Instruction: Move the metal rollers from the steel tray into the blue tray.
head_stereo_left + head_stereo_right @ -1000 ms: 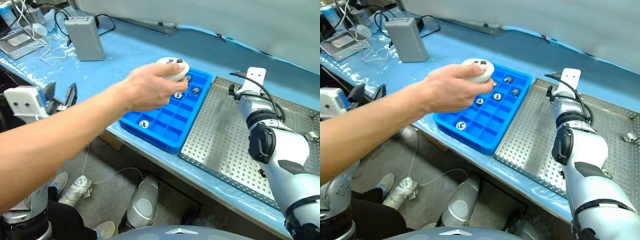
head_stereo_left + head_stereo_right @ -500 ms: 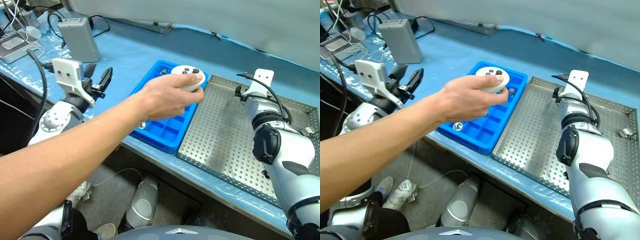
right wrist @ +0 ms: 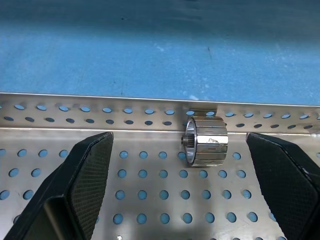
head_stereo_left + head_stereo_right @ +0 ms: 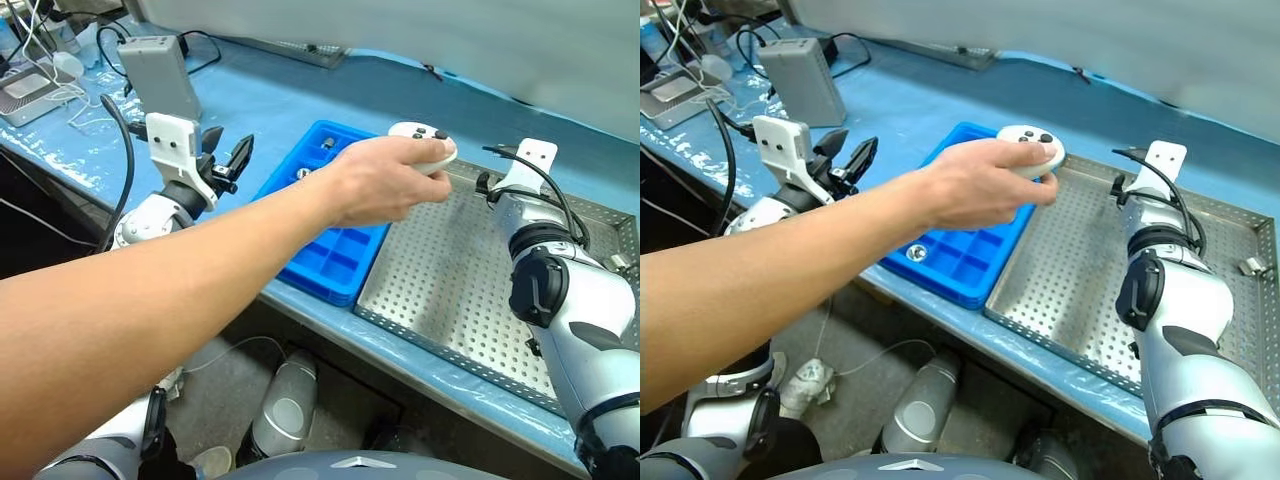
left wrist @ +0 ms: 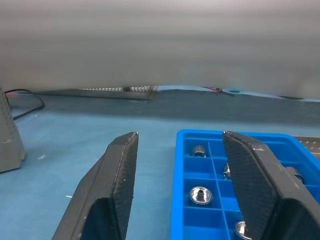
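The desk [image 4: 300, 100] wore a blue cover and ran back to a pale wall; a grey box [image 4: 160, 75] with cables sat on it left of the blue tray [image 4: 330, 262]. The left gripper [image 4: 226, 160] hung just left of that tray, its jaws partly apart and empty. A person's hand [image 4: 375, 180] reached across above the tray, holding a white controller [image 4: 425, 140]. Right of the blue tray, touching it, lay the steel tray [image 4: 440, 290], and the right gripper [image 3: 182, 187] hovered over its far side, jaws spread wide with nothing between them.

The left wrist view showed at least four rollers [image 5: 200, 195] in separate compartments of the blue tray, others being hidden by a finger. The right wrist view showed one roller [image 3: 205, 141] on the perforated floor, against the steel tray's far rim, between the open jaws but ahead of them.
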